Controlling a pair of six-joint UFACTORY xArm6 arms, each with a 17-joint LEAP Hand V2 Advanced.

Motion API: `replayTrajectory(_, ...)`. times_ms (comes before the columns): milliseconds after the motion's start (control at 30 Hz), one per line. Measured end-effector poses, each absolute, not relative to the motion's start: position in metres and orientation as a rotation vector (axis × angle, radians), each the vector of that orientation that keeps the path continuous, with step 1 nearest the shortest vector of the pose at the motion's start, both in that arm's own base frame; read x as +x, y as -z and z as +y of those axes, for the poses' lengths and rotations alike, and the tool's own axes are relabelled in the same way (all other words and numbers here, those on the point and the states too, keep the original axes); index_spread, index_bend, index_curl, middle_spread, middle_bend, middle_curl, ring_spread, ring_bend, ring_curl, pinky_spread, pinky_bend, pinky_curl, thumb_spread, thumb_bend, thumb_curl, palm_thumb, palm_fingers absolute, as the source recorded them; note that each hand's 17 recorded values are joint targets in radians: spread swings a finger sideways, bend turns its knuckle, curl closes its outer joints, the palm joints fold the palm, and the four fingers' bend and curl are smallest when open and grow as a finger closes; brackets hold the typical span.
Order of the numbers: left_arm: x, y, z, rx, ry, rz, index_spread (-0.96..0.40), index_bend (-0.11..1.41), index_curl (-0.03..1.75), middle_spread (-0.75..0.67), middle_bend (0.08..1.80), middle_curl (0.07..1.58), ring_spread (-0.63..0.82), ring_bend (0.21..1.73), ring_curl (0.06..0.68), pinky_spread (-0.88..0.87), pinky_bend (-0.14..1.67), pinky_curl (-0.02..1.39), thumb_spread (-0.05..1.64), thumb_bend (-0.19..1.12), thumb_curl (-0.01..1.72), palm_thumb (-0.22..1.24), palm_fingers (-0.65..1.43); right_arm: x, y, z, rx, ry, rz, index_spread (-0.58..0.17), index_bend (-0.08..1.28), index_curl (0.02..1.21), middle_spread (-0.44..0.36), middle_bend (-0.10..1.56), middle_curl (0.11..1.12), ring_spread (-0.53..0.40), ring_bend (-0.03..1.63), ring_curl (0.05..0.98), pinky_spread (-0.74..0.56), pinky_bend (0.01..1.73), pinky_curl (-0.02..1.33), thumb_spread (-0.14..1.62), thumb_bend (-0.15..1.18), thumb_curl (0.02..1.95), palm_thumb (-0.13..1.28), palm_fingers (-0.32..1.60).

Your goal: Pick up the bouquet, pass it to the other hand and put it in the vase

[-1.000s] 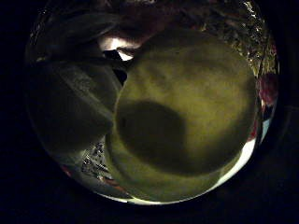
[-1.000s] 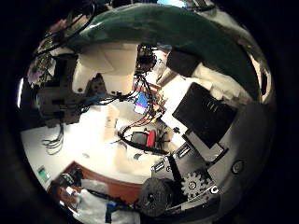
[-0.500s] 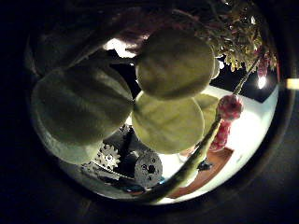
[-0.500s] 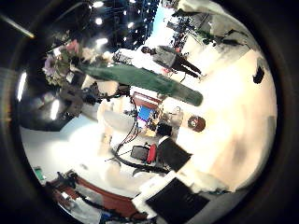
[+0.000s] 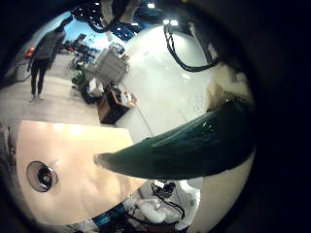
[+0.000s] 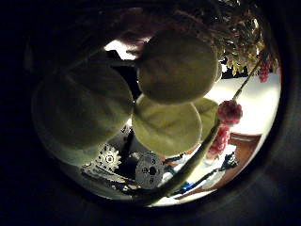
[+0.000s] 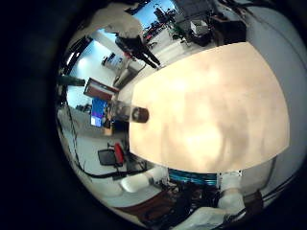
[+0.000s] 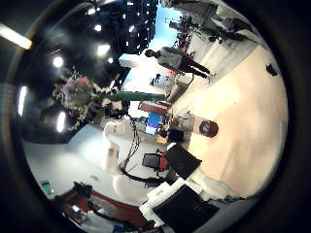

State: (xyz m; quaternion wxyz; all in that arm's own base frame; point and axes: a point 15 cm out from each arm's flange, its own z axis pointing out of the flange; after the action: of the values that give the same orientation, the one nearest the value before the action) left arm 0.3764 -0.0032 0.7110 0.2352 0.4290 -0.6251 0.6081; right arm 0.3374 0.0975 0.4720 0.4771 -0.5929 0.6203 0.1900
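Observation:
The bouquet is in my left hand. Its broad leaves [image 6: 165, 71] and small flowers [image 6: 229, 113] fill the left thumb side palm view, close to the palm, with a geared finger [image 6: 146, 169] beside the stalk. Its wrapped stem [image 5: 190, 146] crosses the left little finger side palm view. The right thumb side palm view shows the whole bouquet [image 8: 83, 95] away from my right hand, held sideways above the table. The vase [image 8: 206, 127] stands on the table [image 7: 211, 96]. It also shows in the right little finger side palm view [image 7: 140, 114] and the left little finger side palm view [image 5: 41, 175]. My right hand [image 8: 185, 209] holds nothing.
The vase stands near one edge of the table [image 5: 68, 155]. An arm's white body [image 8: 121, 146] rises beside the table under the bouquet. Room furniture lies beyond the table edge.
The right palm has drawn back: the wrapped stem, close to it a second ago, is now small and far. In the left thumb view one leaf no longer covers everything; flowers show.

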Motion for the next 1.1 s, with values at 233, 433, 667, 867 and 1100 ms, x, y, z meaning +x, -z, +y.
replayTrajectory(233, 0.37, -0.694, 0.065, 1.308, -1.712, -1.655, -0.74, 0.61, 1.15, -0.51, 1.11, 0.97, -0.4, 1.48, 0.538, -0.47, 1.48, 0.56, 1.12, 0.07, 0.78, 0.96, 1.08, 0.34, -0.463, 0.098, -1.447, -0.49, 1.524, -0.32, 0.17, 0.36, 0.051, 0.43, 0.33, 0.157, 0.82, 0.259, 0.42, 0.85, 0.41, 0.97, -0.03, 0.49, 0.61, 0.1)
replayTrajectory(433, 0.372, -0.661, 0.099, 1.386, -1.664, -1.633, -0.76, 0.57, 1.21, -0.52, 1.1, 0.98, -0.4, 1.48, 0.536, -0.47, 1.47, 0.56, 1.11, 0.05, 0.8, 0.96, 1.09, 0.34, -0.457, 0.098, -1.451, -0.507, 1.527, -0.32, 0.17, 0.34, 0.051, 0.4, 0.33, 0.163, 0.8, 0.241, 0.43, 0.83, 0.38, 0.97, -0.03, 0.48, 0.62, 0.13)
replayTrajectory(667, 0.378, -0.623, 0.125, 1.466, -1.595, -1.621, -0.77, 0.53, 1.26, -0.52, 1.09, 0.99, -0.4, 1.48, 0.537, -0.48, 1.46, 0.57, 1.12, 0.03, 0.81, 0.97, 1.09, 0.338, -0.456, 0.1, -1.459, -0.516, 1.523, -0.317, 0.16, 0.32, 0.051, 0.38, 0.33, 0.165, 0.78, 0.228, 0.44, 0.81, 0.34, 0.96, -0.03, 0.48, 0.63, 0.15)
replayTrajectory(867, 0.385, -0.591, 0.137, 1.488, -1.549, -1.589, -0.78, 0.51, 1.3, -0.53, 1.08, 1.0, -0.4, 1.47, 0.534, -0.48, 1.45, 0.57, 1.12, 0.02, 0.82, 0.98, 1.1, 0.334, -0.456, 0.103, -1.468, -0.527, 1.515, -0.319, 0.17, 0.31, 0.051, 0.36, 0.33, 0.167, 0.76, 0.217, 0.44, 0.8, 0.32, 0.97, -0.03, 0.48, 0.64, 0.16)
replayTrajectory(1100, 0.398, -0.569, 0.134, 1.481, -1.544, -1.536, -0.79, 0.49, 1.33, -0.53, 1.08, 1.01, -0.41, 1.47, 0.534, -0.48, 1.45, 0.58, 1.13, 0.0, 0.83, 0.99, 1.1, 0.331, -0.446, 0.104, -1.464, -0.547, 1.525, -0.317, 0.16, 0.31, 0.052, 0.36, 0.34, 0.168, 0.75, 0.207, 0.44, 0.79, 0.3, 0.97, -0.03, 0.49, 0.65, 0.18)
